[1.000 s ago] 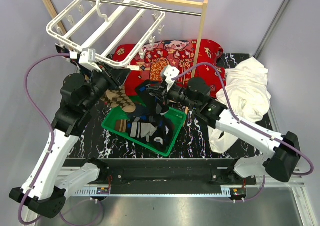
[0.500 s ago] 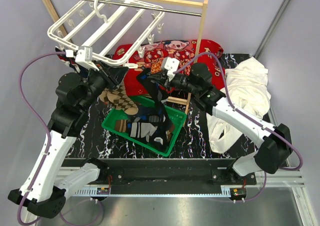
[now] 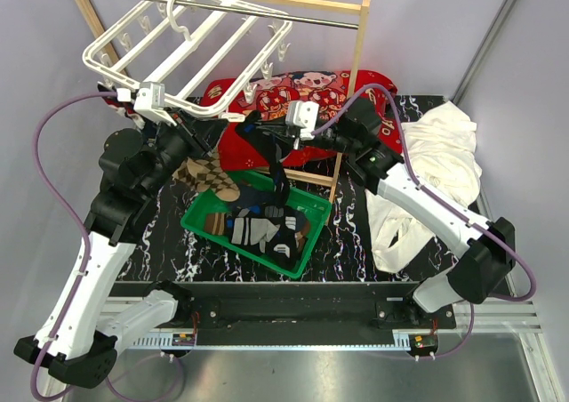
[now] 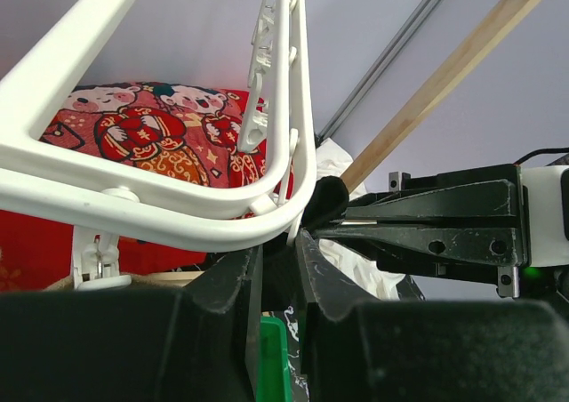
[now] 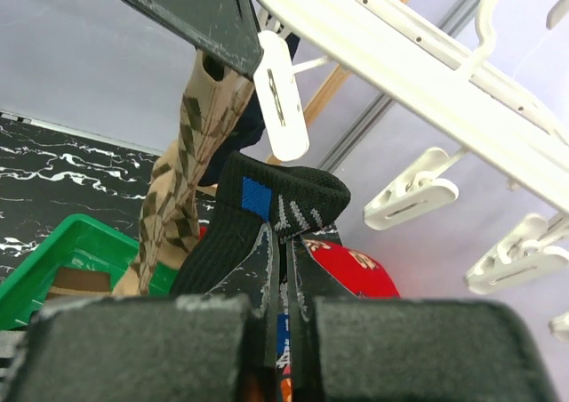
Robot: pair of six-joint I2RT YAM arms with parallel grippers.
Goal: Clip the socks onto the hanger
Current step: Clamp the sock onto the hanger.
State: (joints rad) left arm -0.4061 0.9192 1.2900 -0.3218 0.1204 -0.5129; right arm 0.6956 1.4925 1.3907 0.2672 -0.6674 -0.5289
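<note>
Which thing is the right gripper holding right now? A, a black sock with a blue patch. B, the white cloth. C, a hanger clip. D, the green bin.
A: in the right wrist view the right gripper is pinched shut on the black sock just below its cuff, with the blue patch showing above the fingertips.

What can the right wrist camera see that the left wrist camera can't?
Only the right wrist camera shows the blue patch on the black sock and the brown diamond-pattern sock hanging. Only the left wrist camera shows the cartoon people on the red cloth and the white cloth. Both show the white hanger, its clips and a bit of the green bin.
</note>
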